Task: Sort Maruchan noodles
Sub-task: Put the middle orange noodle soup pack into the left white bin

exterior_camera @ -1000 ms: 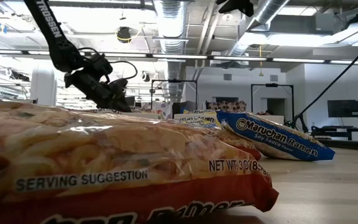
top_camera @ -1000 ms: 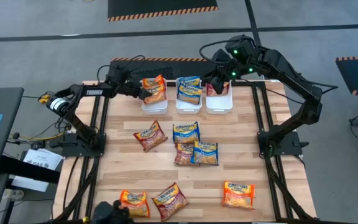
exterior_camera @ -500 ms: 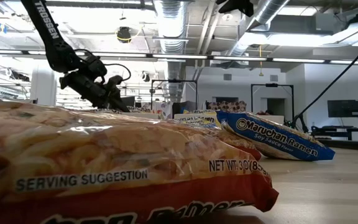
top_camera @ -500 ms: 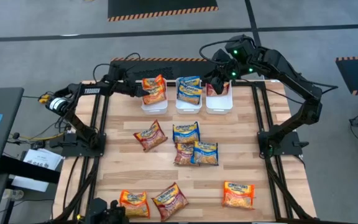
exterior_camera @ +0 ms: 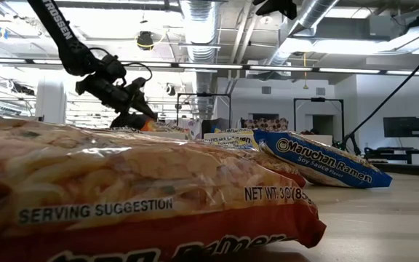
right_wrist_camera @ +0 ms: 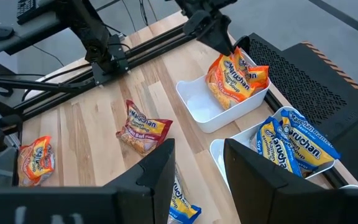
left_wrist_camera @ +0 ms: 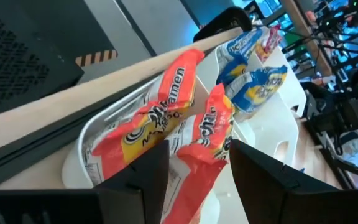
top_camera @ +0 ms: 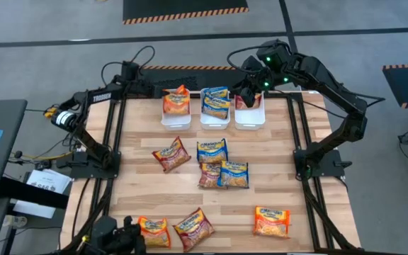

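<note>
Presently hovering, left gripper [left_wrist_camera: 196, 152] spread and empty; just ahead, orange square plastic noodle packets [left_wrist_camera: 160, 121] lying in white rectangular plastic bin [left_wrist_camera: 74, 163]; probably light, crinkly, slippery, brittle, pinching an edge seam best. Right gripper [right_wrist_camera: 197, 146] waiting, spread.

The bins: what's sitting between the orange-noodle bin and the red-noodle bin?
Another white bin holding blue noodle packets, seen from the high view.

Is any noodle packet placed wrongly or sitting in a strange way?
Mostly no. The orange packets in the left white bin stand tilted on edge, sticking above its rim, not lying flat. Each bin seems to hold one colour.
</note>
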### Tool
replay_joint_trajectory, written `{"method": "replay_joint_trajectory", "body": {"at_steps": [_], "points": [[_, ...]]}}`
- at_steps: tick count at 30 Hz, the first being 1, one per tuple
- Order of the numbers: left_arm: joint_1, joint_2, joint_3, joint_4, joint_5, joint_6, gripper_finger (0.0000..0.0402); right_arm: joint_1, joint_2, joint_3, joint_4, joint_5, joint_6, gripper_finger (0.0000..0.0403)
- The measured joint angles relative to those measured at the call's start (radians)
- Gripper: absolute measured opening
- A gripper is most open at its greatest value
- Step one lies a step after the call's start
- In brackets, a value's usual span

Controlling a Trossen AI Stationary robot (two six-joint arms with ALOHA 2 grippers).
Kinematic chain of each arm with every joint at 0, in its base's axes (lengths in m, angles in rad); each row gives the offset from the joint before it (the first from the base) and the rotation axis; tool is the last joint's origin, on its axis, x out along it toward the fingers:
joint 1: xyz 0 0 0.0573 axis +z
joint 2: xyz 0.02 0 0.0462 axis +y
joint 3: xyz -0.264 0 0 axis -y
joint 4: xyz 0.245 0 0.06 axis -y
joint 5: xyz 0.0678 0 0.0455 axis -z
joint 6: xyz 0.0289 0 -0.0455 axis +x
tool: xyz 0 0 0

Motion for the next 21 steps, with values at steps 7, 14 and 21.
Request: {"method": "replay_joint_trajectory", "body": {"at_steps": [7, 14, 21], "points": [[0.007, 0.000, 0.002, -0.010, 0.001, 0.011, 0.0156, 0.000, 0.000, 0.000, 0.000, 0.000, 0.000, 0.0164], [0.043, 0.000, 0.092, -0.005, 0.011, -0.019, 0.0156, 0.000, 0.000, 0.000, 0.000, 0.000, 0.000, 0.0164], [0.035, 0.000, 0.243, -0.008, 0.193, -0.166, 0.0156, 0.000, 0.000, 0.000, 0.000, 0.000, 0.000, 0.0164]]}}
